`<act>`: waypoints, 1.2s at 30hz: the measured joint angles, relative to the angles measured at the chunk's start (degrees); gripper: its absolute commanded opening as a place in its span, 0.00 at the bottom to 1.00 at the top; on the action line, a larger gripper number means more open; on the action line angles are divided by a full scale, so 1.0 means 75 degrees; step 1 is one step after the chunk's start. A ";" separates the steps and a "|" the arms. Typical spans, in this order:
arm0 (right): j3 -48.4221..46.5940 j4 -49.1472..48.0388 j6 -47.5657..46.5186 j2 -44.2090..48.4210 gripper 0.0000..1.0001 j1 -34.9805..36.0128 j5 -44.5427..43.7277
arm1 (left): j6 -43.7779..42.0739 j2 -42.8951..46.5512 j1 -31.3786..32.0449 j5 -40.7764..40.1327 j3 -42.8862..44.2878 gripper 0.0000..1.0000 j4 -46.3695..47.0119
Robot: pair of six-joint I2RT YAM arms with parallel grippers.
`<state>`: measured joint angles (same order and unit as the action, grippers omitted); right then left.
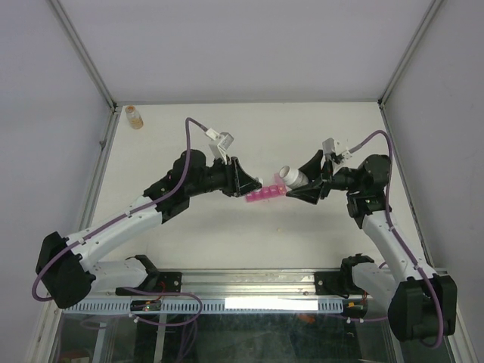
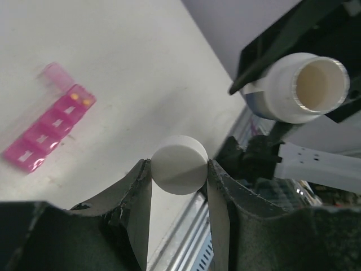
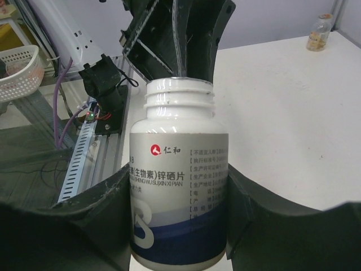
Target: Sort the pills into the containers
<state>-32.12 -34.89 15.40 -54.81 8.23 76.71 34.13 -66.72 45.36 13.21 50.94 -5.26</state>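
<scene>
Pink organiser just beside tipped open bottle | right tool clenched on bottle, left tool gripping cap | risk: over-tilt dumps its load past organiser onto table

We read print in one place only: the paper label of the white plastic bottle in the right wrist view. Near the top of the label a round red logo stands beside the black characters 仁和. Below, a line of larger black characters reads (生物素)锌硒片; its start is cut off where the right gripper covers the label's left edge. Under it runs small Latin lettering, roughly SHENG WU SU XIN XI PIAN. On the dark blue band lower down a big pale character shows, B or 3, we cannot tell. The boxed columns of fine Chinese print at the right are too small to read
</scene>
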 measured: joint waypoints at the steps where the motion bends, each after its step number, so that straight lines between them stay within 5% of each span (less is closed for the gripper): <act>1: -0.0119 0.0329 -0.0204 0.0000 0.00 0.0003 0.0073 | 0.0105 0.0000 -0.0055 0.0361 -0.0015 0.25 0.0300; 12: -0.0746 0.3136 -0.1953 0.0000 0.00 0.0198 0.0268 | 0.1274 -0.0463 -0.0262 0.2474 -0.0111 0.25 0.2547; 36: -0.0959 0.4651 -0.3203 0.0038 0.00 0.0527 0.0259 | 0.1824 -0.0635 -0.0262 0.2702 -0.0335 0.25 0.3305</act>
<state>-39.31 -0.01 -8.62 -54.52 12.19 78.65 47.81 -71.48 43.40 33.47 48.42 19.53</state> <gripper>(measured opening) 0.545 0.375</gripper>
